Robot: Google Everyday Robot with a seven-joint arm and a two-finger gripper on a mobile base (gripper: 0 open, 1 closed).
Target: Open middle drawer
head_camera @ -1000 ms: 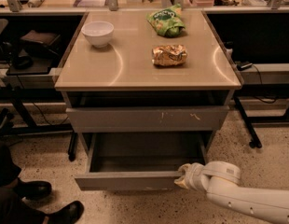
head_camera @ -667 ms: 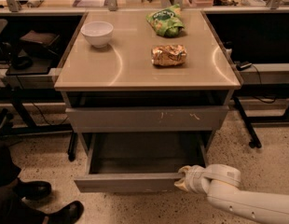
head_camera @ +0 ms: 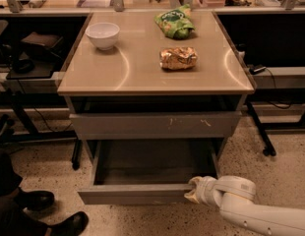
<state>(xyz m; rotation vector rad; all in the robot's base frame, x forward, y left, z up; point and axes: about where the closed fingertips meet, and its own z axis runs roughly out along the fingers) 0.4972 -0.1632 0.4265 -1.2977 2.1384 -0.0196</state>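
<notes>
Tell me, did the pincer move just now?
No. The pincer stays at the right end of the middle drawer front, below the scratched drawer and its right corner.

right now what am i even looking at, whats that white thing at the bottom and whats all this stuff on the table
The white thing is a robot's arm. It ends in a hand, which is at the right end of the front panel of the middle drawer. I cannot tell whether it grips the panel.

There is only one picture. Its camera looks down at the front of a grey cabinet, but where the camera is mounted is not known.

On the cabinet's top lie a white bowl, a green bag and a crinkly golden packet. The middle drawer stands pulled out and its inside looks empty. The upper drawer, with pale scratches, sits above it. Someone's dark shoes show at the lower left.
</notes>
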